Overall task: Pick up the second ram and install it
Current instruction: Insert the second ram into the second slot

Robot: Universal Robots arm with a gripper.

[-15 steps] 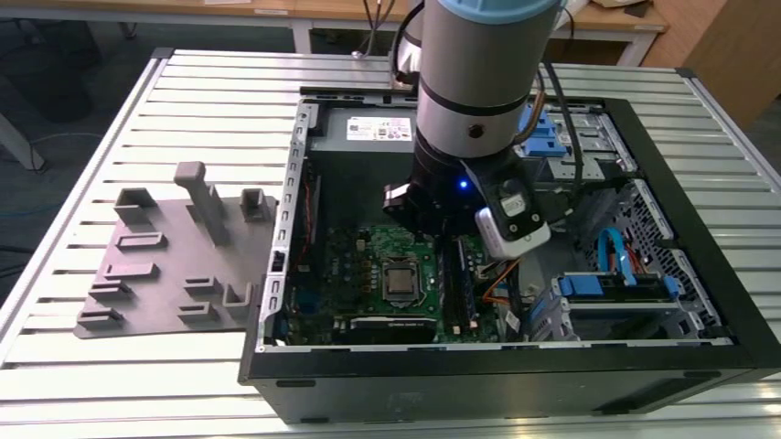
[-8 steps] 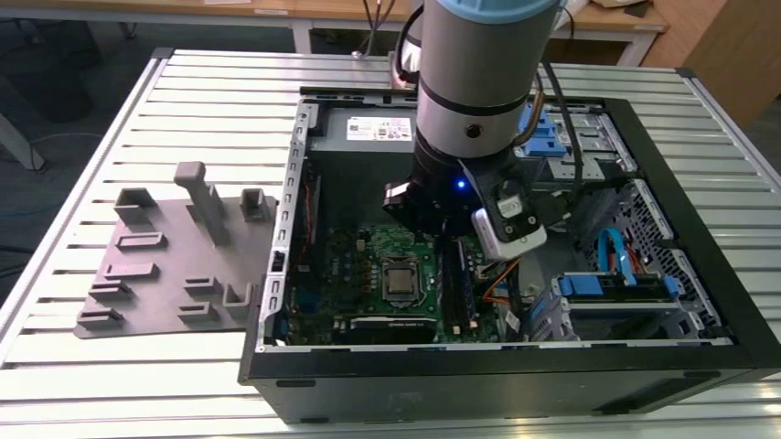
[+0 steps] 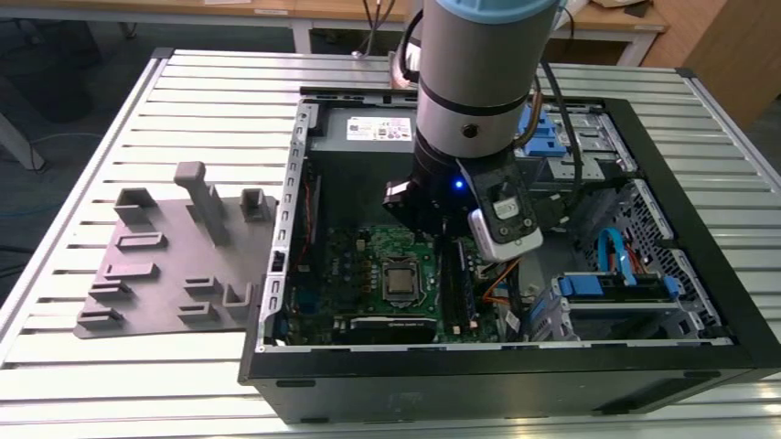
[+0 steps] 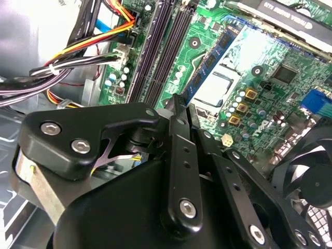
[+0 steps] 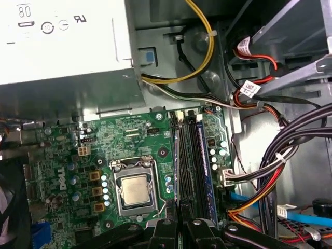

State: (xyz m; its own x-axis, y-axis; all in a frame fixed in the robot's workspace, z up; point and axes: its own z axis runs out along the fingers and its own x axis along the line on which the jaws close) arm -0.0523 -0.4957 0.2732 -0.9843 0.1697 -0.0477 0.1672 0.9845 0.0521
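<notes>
You had the hand (image 4: 179,111) down inside the open computer case (image 3: 683,361), clenched on the second ram (image 4: 210,59) held edge-on above the memory slots (image 5: 193,155) beside the processor (image 5: 134,189), so its long edge lined up for seating in the motherboard (image 3: 366,251).
</notes>
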